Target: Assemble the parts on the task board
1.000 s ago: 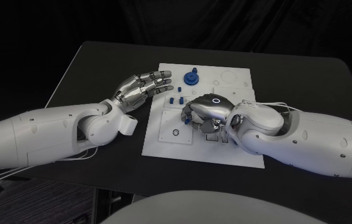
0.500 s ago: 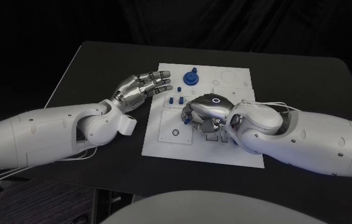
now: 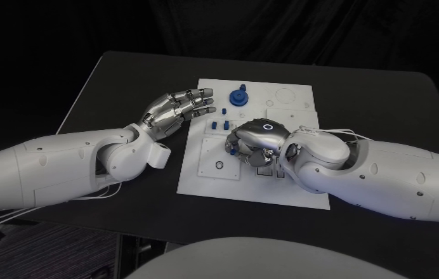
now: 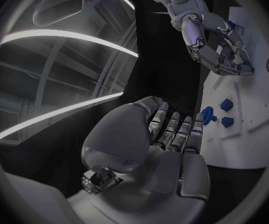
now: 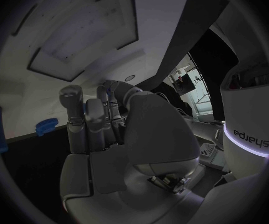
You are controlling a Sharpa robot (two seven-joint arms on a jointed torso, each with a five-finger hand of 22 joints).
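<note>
Meanwhile, the right hand [image 3: 254, 141] is curled over the middle of the white task board [image 3: 209, 184], a small blue part [image 3: 235, 151] apparently pinched at its fingertips. The left hand [image 3: 176, 110] is held spread and empty beside the board's left edge, near the blue pegs [image 3: 217, 125] and knob [image 3: 238, 96].

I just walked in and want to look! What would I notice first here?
Two big white robot arms meet over a white task board mid-table. The silver right hand is curled down onto the board, blue showing at its fingers. The left hand hovers open at the board's left edge, near a round blue part.
</note>
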